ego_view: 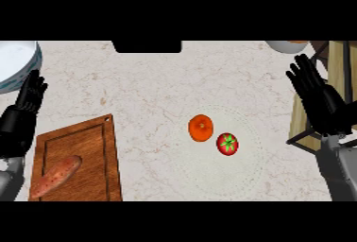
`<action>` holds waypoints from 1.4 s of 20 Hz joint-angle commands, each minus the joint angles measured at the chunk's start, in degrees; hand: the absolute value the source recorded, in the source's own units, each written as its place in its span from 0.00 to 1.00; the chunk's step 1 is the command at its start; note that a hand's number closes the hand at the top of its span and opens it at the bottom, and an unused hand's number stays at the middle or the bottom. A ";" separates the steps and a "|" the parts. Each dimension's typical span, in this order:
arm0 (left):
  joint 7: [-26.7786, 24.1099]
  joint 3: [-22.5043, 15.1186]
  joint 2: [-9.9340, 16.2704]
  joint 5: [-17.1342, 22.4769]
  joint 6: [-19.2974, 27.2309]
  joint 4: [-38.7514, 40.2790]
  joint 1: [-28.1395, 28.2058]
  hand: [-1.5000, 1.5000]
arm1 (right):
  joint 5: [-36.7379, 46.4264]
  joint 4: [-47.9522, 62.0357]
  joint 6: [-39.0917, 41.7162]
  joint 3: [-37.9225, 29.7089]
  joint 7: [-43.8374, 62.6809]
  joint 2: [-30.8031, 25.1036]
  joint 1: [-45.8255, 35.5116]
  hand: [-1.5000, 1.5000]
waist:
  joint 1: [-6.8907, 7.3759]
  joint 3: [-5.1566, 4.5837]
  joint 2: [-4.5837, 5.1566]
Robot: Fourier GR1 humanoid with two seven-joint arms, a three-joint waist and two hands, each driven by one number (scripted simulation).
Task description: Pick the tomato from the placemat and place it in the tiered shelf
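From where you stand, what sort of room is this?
Most likely a kitchen: a pale marbled counter holds a wooden cutting board with a sweet potato on it, and a tomato lies beside an orange on a placemat.

Grey forearms; black left hand, right hand.

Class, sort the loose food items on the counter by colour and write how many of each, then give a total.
Red: 1, the tomato on the placemat
Orange: 1, the orange fruit beside it
Reddish-brown: 1, the sweet potato on the cutting board
Total: 3
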 commanded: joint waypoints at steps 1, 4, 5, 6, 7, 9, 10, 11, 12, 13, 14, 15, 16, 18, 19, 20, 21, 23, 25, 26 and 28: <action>3.44 0.22 -0.65 -0.41 -1.83 -2.84 -1.20 0.50 | 3.05 -1.29 -2.28 1.07 -0.44 1.61 0.85 0.00 | 0.60 0.78 1.82; 6.92 -6.43 -5.30 -3.58 0.56 -6.16 -0.36 0.50 | 5.12 1.37 -5.51 0.80 2.81 1.21 -3.68 0.00 | 1.08 0.79 1.83; 4.40 -8.78 -8.81 -5.33 0.56 0.43 -2.07 0.50 | 4.39 -1.21 -3.41 0.43 2.93 -0.60 -0.92 0.00 | -0.03 0.75 1.94; 6.94 -10.23 -9.91 -5.24 0.28 -1.06 -3.03 0.50 | 3.65 0.69 -3.16 -0.86 3.28 -1.07 -1.93 0.00 | 0.15 0.77 1.96; 5.05 -7.00 -7.53 -1.76 -1.01 -0.70 -0.52 0.50 | -15.63 -0.22 -8.16 -8.22 1.20 17.00 -0.45 0.00 | -2.31 3.10 2.11; 5.19 -7.83 -7.64 -2.49 -1.01 -1.12 -1.00 0.50 | 13.83 3.41 -9.11 -0.63 1.72 -7.65 4.31 1.00 | -2.95 -0.94 3.59; 5.34 -8.68 -8.31 -2.52 -1.14 -0.84 -0.12 0.50 | 17.77 4.00 -13.56 -0.68 0.26 -7.65 5.35 1.00 | -2.29 -0.36 3.41; 5.63 -8.85 -8.78 -2.22 -1.38 -0.69 -0.48 0.50 | 20.68 4.35 -18.99 -0.67 -1.38 -5.29 7.49 1.00 | -2.29 0.19 3.01; 7.20 -10.50 -9.38 -2.68 -1.46 -1.82 -0.38 0.50 | 21.03 5.22 -24.52 -2.14 -3.09 -1.35 7.50 1.00 | -0.97 0.70 2.50; 6.79 -10.78 -10.52 -2.88 -1.05 -0.89 -0.80 0.50 | 22.04 5.61 -29.58 -1.93 -5.72 3.44 7.30 0.00 | -0.47 0.78 2.62; 7.20 -11.81 -11.32 -4.39 0.40 -1.11 -1.04 0.50 | 21.35 5.06 -32.02 -2.83 -7.65 5.92 8.93 0.00 | -0.80 0.87 2.28; 7.37 -11.71 -11.97 -3.65 -0.03 -0.91 -0.96 0.50 | 20.22 5.70 -32.20 -3.75 -11.94 7.36 10.55 0.00 | -0.67 0.92 2.26; 7.98 -11.23 -12.01 -3.70 -0.20 0.30 -2.77 0.50 | 19.34 3.91 -34.04 -3.58 -13.66 10.43 10.57 0.00 | -1.06 0.90 2.15; 7.37 -12.72 -12.91 -5.42 0.90 -0.50 -0.86 0.50 | 15.00 3.98 -31.44 -5.48 -20.72 12.23 11.49 0.00 | -0.15 0.92 2.01; 9.41 -11.80 -12.57 -4.75 0.90 -1.69 -2.60 0.50 | 12.41 2.00 -28.39 -6.52 -23.10 11.56 14.56 0.00 | -0.70 0.94 1.82; 8.54 -10.82 -10.55 -3.84 -1.58 -1.79 -0.80 0.50 | 11.53 3.30 -26.15 -5.79 -24.77 12.18 13.97 0.00 | 0.17 0.88 1.89; 9.77 -12.13 -12.66 -5.72 0.94 -1.85 -1.83 0.50 | 10.90 -0.16 -23.11 -3.92 -23.55 11.71 15.92 0.00 | -0.25 0.84 1.75; 9.31 -10.87 -11.76 -5.06 -0.25 -0.68 -2.05 0.50 | 11.52 -1.03 -14.84 -1.17 -16.48 4.59 16.56 0.00 | -0.49 0.75 1.73; 9.86 -12.94 -14.29 -6.63 1.08 -1.00 -2.69 0.50 | 16.08 -0.45 -15.15 2.56 -12.92 3.01 14.96 0.00 | -0.09 0.72 1.79; 7.10 -11.46 -12.55 -5.53 -0.59 -1.06 0.17 0.50 | 17.67 -3.03 -14.58 3.87 -11.55 1.46 17.43 0.00 | -0.04 0.67 1.67; 8.85 -11.64 -12.66 -5.69 -1.77 -1.46 -1.00 0.50 | 19.15 -5.91 -14.54 4.15 -3.82 -1.19 13.48 0.00 | 0.31 0.69 1.75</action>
